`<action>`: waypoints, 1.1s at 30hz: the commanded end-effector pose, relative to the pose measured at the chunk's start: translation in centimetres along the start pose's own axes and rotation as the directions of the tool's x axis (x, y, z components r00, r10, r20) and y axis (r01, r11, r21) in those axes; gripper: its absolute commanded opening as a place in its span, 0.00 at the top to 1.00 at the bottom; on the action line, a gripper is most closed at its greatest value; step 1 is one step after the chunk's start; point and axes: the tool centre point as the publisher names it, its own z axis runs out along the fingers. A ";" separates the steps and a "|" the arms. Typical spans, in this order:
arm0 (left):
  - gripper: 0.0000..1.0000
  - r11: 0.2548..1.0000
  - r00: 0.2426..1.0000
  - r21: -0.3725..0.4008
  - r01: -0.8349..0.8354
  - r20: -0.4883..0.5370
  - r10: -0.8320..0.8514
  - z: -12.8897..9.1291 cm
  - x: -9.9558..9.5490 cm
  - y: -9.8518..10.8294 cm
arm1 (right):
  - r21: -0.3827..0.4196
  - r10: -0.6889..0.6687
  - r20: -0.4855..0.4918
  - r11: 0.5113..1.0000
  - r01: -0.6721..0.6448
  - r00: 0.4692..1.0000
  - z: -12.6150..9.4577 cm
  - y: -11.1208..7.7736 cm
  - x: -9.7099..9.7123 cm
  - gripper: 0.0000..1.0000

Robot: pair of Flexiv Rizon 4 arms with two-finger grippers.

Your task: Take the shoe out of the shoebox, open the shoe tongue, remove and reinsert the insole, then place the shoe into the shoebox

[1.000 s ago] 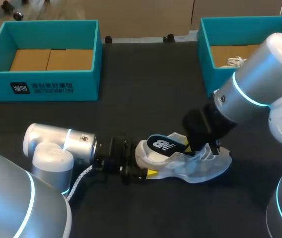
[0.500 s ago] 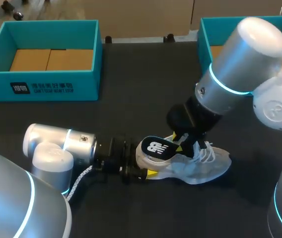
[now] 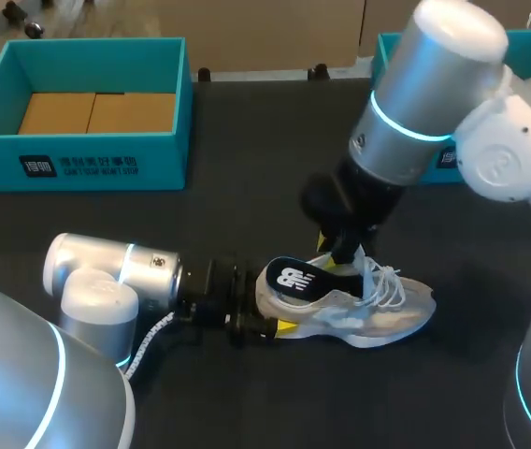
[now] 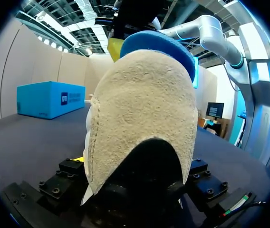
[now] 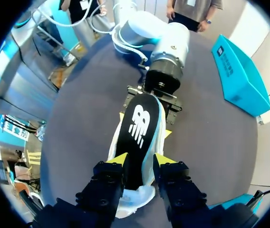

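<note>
Shoe (image 3: 364, 313) lies on its sole on the dark table (image 3: 247, 178), out of both boxes, near the middle of the front half. Its heel points toward my left arm and its toe toward my right side. It is a pale grey and white trainer, and its white laces (image 3: 384, 281) sit loose over the front of the opening.

My left gripper (image 3: 264, 325) comes in low along the table and is clamped on the heel, with a yellow tip showing on each side of it in the right wrist view. In the left wrist view the rough beige back of the heel fills almost everything ahead of the fingers.

My right gripper (image 5: 140, 160) comes down from above over the shoe's opening. Its two yellow tips are closed on the front part of the insole (image 5: 139, 124), one on each edge. The insole is dark on top with a white mark and has a blue edge. It lies along the opening, and its heel end stands a little above the heel rim.

At the far left of the table stands the left shoebox (image 3: 88, 168), teal, with brown cardboard (image 3: 97, 112) in the bottom. The right shoebox (image 3: 382, 56) stands at the far right, mostly hidden behind my right arm
</note>
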 end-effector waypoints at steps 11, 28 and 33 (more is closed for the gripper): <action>1.00 1.000 1.000 0.000 0.000 0.002 0.000 0.1 0.1 0.0 | -0.010 0.041 -0.154 0.999 -0.043 0.987 2.7 1.3 -1.3 0.85; 1.00 1.000 1.000 0.000 0.000 0.002 0.000 0.1 0.1 0.0 | -0.048 0.052 -0.236 0.997 -0.065 0.970 -0.6 1.0 -1.1 1.00; 1.00 1.000 1.000 0.000 0.000 0.002 0.000 0.1 0.1 0.0 | 0.004 0.068 -0.248 0.998 -0.069 0.966 -1.3 1.4 -1.0 1.00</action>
